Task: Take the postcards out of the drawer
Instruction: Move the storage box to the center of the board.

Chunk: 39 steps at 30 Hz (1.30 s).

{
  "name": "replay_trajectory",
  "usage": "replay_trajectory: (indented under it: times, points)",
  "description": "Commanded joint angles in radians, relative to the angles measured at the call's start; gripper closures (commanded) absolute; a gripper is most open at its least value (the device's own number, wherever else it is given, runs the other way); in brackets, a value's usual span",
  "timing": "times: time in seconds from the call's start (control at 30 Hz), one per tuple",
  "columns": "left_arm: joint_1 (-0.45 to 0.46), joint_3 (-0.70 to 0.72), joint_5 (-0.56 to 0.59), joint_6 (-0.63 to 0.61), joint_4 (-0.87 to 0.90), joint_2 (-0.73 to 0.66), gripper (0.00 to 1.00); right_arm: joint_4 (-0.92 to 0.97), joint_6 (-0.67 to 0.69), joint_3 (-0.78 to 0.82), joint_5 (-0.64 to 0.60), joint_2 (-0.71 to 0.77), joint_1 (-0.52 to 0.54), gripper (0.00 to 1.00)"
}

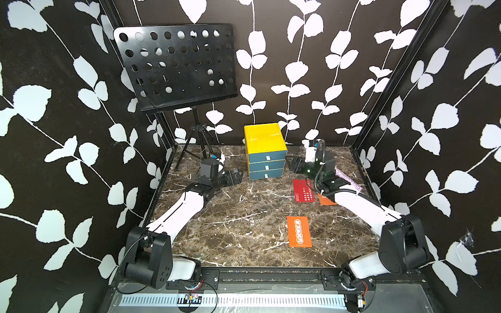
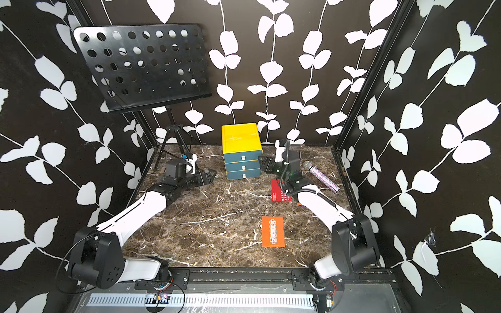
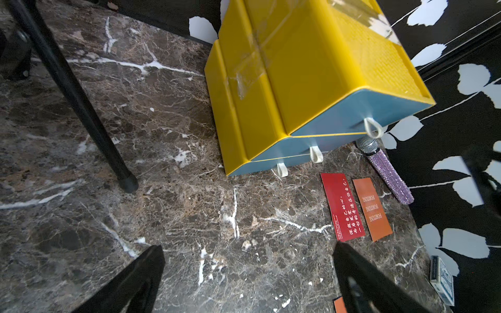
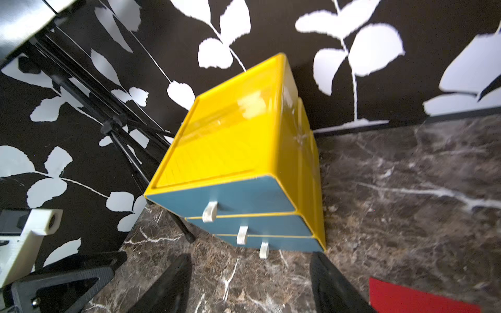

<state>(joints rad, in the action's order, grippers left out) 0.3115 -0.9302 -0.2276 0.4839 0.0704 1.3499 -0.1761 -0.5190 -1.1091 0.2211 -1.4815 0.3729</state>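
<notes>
Three postcards lie flat on the counter, front-right of the drawers: a red card beside an orange card partly under the right arm, and a second orange card nearer the front. All three stacked drawers are shut. Left claw and right claw flank them, both spread and empty.

We note drawer unit yellow, fronts teal-blue, pulls white. Table brown marble, white veins. Near right edge, red postcard, white print; beside it, orange FORTUNE postcard, white lettering. Toward front edge, patterned orange postcard, white round motifs. Microphone purple glitter, silver head. Walls black, white leaves.
</notes>
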Motion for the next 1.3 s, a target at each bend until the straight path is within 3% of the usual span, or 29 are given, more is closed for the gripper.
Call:
replay_trajectory:
  times: [0.0, 0.27, 0.5, 0.7, 0.83, 0.97, 1.27]
  points:
    - [-0.005, -0.040, 0.026, -0.020, 0.037, -0.003, 0.01, 0.163, 0.066, -0.139, 0.042, -0.057, -0.047, 0.28]
    - [-0.005, -0.050, 0.046, -0.021, 0.053, -0.014, 0.01, 0.216, 0.071, -0.478, 0.186, -0.359, -0.097, 0.28]
    - [-0.006, -0.041, 0.054, -0.025, 0.058, -0.028, 0.01, 0.205, 0.037, -0.613, 0.268, -0.505, -0.095, 0.33]
    - [-0.006, -0.038, 0.052, -0.028, 0.060, -0.042, 0.01, 0.214, 0.026, -0.632, 0.287, -0.541, -0.077, 0.43]
    - [-0.006, -0.030, 0.064, -0.030, 0.054, -0.060, 0.01, 0.248, 0.031, -0.630, 0.311, -0.552, -0.071, 0.59]
    - [-0.009, -0.036, 0.076, -0.046, 0.055, -0.073, 0.01, 0.281, 0.058, -0.615, 0.326, -0.557, -0.063, 0.68]
    - [-0.014, -0.096, 0.047, -0.051, 0.063, -0.068, 0.01, 0.331, 0.117, -0.448, 0.360, -0.433, -0.054, 0.74]
